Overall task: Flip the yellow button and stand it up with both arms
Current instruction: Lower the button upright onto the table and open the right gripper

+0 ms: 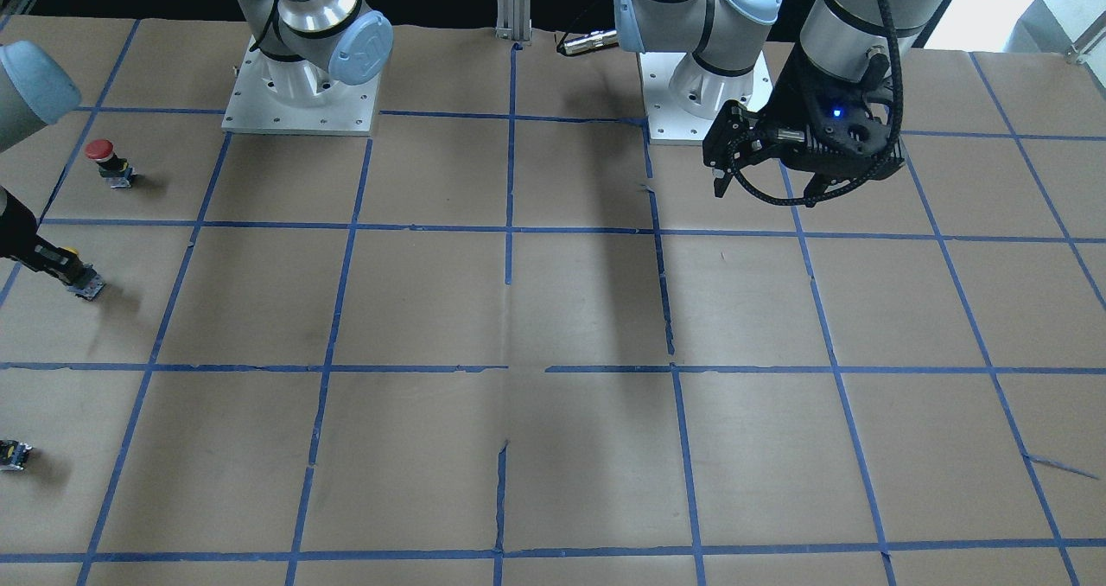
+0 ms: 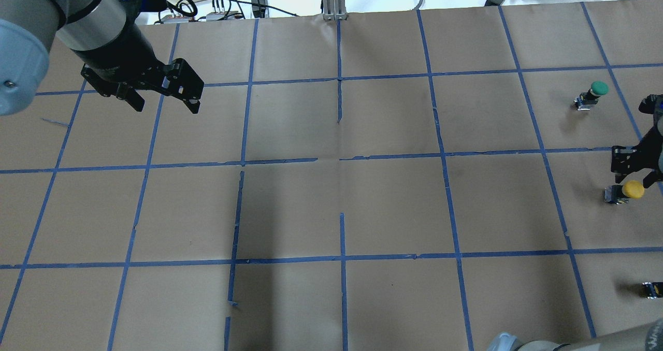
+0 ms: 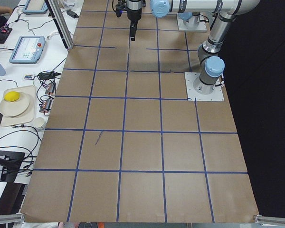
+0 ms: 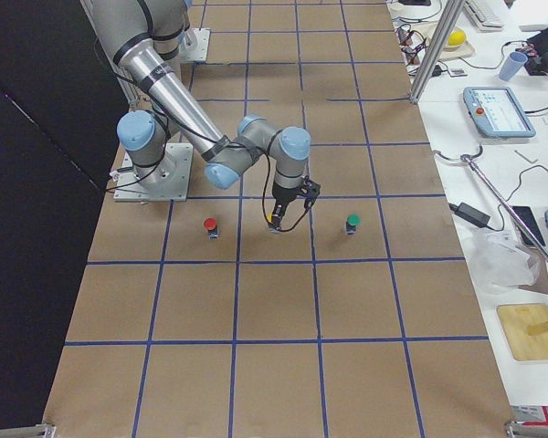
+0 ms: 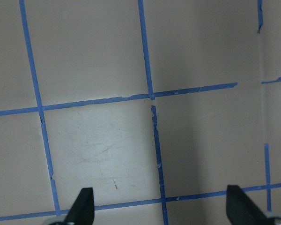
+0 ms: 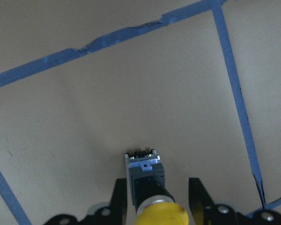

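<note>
The yellow button stands upright on the table's right side, cap up, grey switch block down. In the right wrist view the button sits between the fingers. My right gripper is low over it and open: one finger is against the block and the other stands apart from it. In the front view the right gripper partly hides the button. My left gripper hangs open and empty above the far left of the table; it also shows in the front view.
A red-capped button stands near the robot's side, and a green-capped button stands further out. Brown paper with blue tape lines covers the table.
</note>
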Tool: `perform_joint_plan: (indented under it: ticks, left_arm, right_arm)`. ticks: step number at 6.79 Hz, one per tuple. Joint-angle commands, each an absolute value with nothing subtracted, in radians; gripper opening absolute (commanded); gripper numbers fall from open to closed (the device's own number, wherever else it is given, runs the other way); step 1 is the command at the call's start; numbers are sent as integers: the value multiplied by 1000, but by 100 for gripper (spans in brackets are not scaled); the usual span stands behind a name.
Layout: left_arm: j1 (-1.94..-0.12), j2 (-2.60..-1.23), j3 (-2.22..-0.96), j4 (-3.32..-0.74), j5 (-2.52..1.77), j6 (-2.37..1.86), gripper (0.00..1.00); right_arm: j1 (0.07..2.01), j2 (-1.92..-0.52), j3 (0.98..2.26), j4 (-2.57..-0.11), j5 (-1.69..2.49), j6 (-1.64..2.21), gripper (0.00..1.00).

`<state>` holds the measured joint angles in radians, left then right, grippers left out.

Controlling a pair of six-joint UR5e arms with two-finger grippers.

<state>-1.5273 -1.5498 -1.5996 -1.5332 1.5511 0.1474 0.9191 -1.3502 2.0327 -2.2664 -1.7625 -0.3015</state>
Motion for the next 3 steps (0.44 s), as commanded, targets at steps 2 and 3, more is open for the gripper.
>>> perform_joint_plan:
  ticks: [2, 3]
  left_arm:
    - [-1525, -1552, -1588, -1532, 1549, 147, 100]
    - [-1523, -1552, -1588, -1532, 1548, 147, 100]
  right_arm:
    - [931, -1367, 1999, -2185, -1766, -293, 100]
    - [957, -1368, 1899, -2039, -1763, -291, 100]
